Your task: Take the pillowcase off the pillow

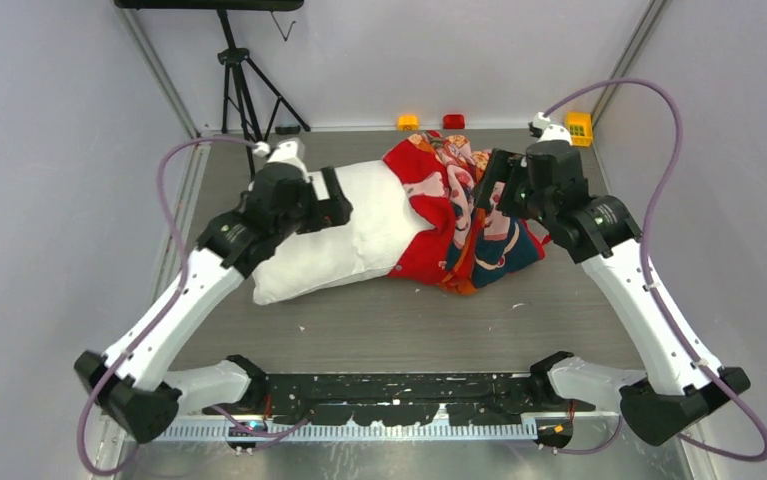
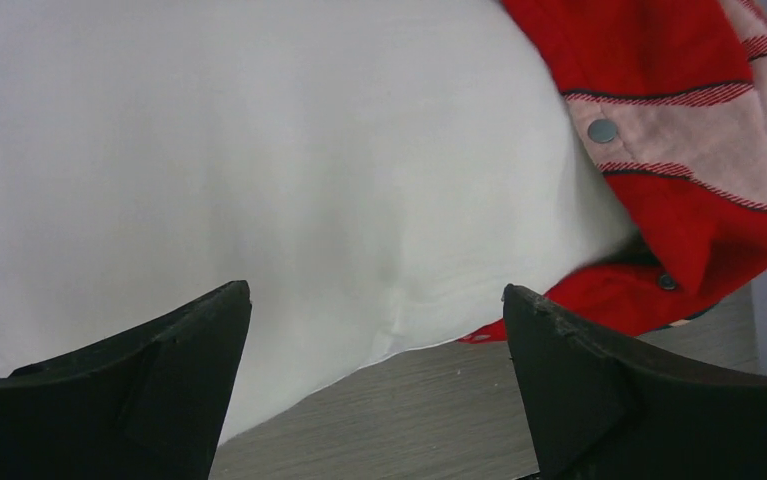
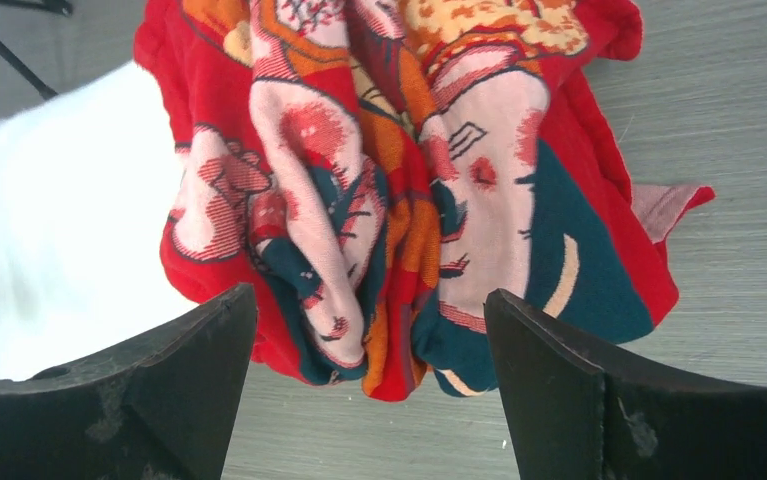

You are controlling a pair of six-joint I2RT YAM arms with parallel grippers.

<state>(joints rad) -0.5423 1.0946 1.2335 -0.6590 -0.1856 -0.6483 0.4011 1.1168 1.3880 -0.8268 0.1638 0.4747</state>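
Resting on grey table, pillow, pillowcase, pale walls, tripod, left end effector, right end effector both spread.

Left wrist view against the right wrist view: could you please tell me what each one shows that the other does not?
Only the left wrist view shows the snap buttons on the pillowcase hem, with the pillow filling most of the frame. Only the right wrist view shows the bunched orange and teal printed folds and a cloth corner lying flat on the table. Both show white pillow beside red cloth on the grey table, framed by the open left gripper or right gripper.
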